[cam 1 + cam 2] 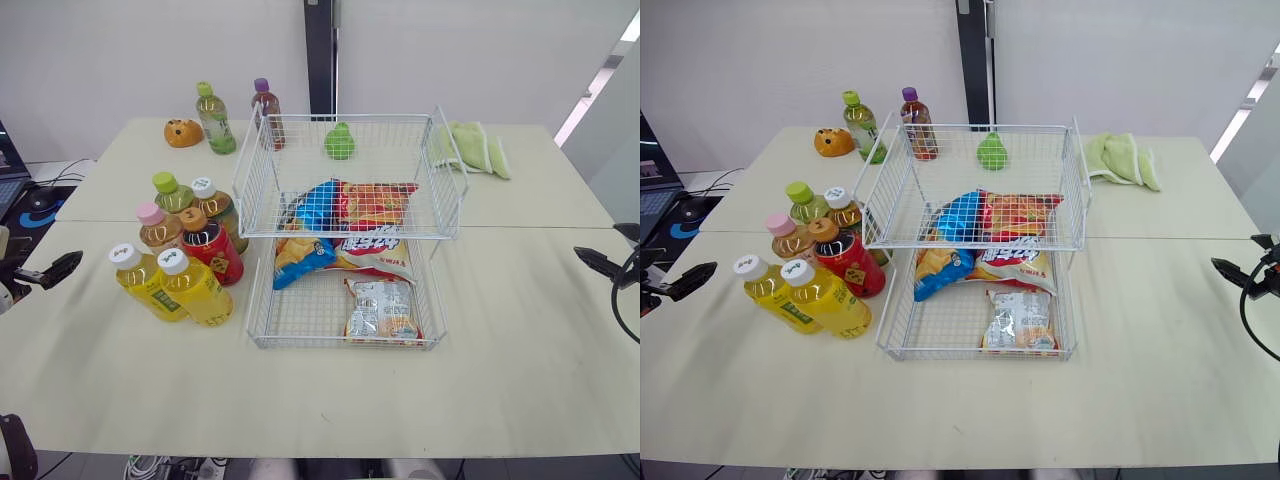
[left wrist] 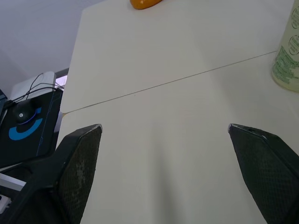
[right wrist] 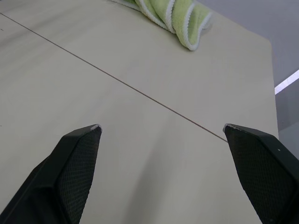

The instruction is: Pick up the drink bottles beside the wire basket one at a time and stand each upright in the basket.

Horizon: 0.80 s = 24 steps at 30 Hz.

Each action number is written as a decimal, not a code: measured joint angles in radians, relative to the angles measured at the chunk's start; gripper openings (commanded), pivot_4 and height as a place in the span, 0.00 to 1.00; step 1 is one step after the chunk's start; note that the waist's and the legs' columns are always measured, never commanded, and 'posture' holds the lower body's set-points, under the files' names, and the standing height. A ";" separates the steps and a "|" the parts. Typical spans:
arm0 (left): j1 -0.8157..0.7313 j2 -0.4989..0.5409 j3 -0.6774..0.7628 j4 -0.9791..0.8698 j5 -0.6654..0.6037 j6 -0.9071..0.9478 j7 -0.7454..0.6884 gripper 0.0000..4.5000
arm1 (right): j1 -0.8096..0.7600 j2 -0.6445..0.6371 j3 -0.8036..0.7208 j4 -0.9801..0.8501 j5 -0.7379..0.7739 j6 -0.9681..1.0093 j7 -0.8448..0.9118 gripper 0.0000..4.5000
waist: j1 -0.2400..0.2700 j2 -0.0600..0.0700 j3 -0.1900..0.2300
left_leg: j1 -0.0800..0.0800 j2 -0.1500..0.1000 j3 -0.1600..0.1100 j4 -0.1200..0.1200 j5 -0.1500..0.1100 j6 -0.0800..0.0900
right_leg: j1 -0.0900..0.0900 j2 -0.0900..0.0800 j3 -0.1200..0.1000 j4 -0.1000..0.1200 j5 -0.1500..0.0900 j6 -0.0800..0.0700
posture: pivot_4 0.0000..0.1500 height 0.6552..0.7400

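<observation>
The left gripper (image 2: 163, 128) and right gripper (image 3: 161, 127) are hanging wide open, empty, while the drink bottles (image 1: 200, 290) are crowding together just left of the wire basket (image 1: 340, 343), so reaching fingers are risking toppling neighbours.

Left hand (image 2: 164, 126) and right hand (image 3: 161, 125) — both spread wide, empty.

Six drink bottles (image 1: 826, 300) clustered just left of the wire basket (image 1: 975, 353), snack bags (image 1: 1018, 320) inside.
</observation>
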State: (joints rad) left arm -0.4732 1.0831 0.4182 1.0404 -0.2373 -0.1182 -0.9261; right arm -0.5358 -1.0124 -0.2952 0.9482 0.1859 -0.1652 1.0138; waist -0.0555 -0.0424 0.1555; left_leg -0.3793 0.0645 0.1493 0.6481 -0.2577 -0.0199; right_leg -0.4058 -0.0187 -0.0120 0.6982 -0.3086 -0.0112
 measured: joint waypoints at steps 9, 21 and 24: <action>-0.005 0.000 0.000 0.030 0.004 -0.023 0.043 1.00 | -0.004 0.000 0.000 0.031 -0.007 -0.024 -0.013 1.00 | 0.000 0.000 0.000 | 0.000 0.000 0.000 0.000 0.000 0.000 | 0.000 0.000 0.000 0.000 0.000 0.000 | 1.00 1.00; -0.041 0.000 -0.013 0.039 0.017 -0.049 0.073 1.00 | -0.004 -0.001 0.001 0.062 -0.010 -0.053 -0.026 1.00 | 0.000 0.000 0.000 | 0.000 0.000 0.000 0.000 0.000 0.000 | 0.000 0.000 0.000 0.000 0.000 0.000 | 1.00 1.00; -0.052 0.000 -0.013 0.044 0.018 -0.060 0.118 1.00 | -0.004 -0.001 0.002 0.063 -0.020 -0.077 -0.056 1.00 | 0.000 0.000 0.000 | 0.000 0.000 0.000 0.000 0.000 0.000 | 0.000 0.000 0.000 0.000 0.000 0.000 | 1.00 1.00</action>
State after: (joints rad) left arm -0.5256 1.0831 0.4055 1.0843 -0.2195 -0.1783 -0.8080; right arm -0.5402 -1.0129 -0.2936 1.0114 0.1659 -0.2419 0.9581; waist -0.0560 -0.0424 0.1554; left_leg -0.3792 0.0645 0.1495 0.6483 -0.2576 -0.0199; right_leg -0.4058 -0.0187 -0.0119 0.6985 -0.3086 -0.0112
